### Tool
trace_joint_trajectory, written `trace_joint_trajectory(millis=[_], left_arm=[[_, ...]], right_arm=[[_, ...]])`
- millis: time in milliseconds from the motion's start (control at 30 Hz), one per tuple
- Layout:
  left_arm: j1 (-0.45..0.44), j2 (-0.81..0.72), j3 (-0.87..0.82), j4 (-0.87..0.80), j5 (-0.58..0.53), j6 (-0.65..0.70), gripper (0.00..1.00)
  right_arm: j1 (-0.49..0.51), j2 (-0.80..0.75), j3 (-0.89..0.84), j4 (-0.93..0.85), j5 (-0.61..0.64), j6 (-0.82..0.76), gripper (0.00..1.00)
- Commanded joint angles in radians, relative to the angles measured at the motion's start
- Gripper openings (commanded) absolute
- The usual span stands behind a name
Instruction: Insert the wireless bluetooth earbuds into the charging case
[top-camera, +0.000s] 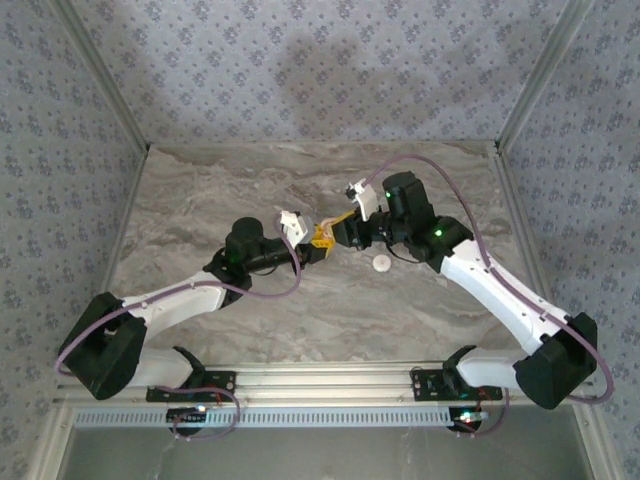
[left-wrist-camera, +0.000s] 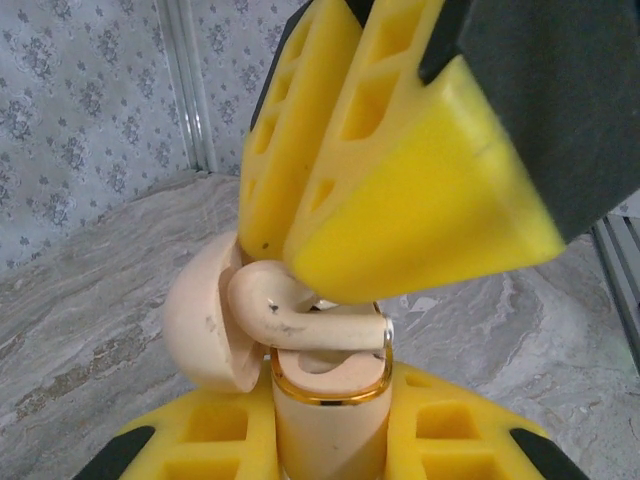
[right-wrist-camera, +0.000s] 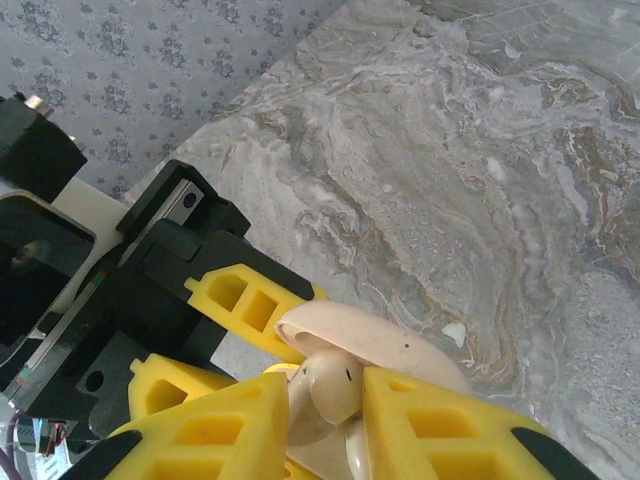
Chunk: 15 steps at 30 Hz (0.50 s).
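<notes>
Top external view: over the counter's (top-camera: 200, 190) middle, well apart from every edge, the left gripper (top-camera: 316, 243) is clamped on one open-lidded charging case (left-wrist-camera: 330, 420), one earbud (left-wrist-camera: 300, 320) at its rim lies at the right gripper's (top-camera: 338, 228) part-open jaws, not yet gripped, and one small white piece (top-camera: 381, 264) lies loose beside them.

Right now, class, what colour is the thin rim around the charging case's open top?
Gold. The rim on the charging case shows best in the left wrist view.
</notes>
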Motion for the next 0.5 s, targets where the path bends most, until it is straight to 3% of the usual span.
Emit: trace_joint_trajectory(millis=[0,467], left_arm=[[-0.008,-0.037,0.03,0.044,0.022,0.013,0.17],[-0.008,-0.038,0.031,0.033,0.005,0.022,0.17]], right_arm=[[0.009,0.019,0.027,-0.004,-0.034,0.026,0.26],[0.008,0.0,0.01,0.002,-0.031,0.022,0.15]])
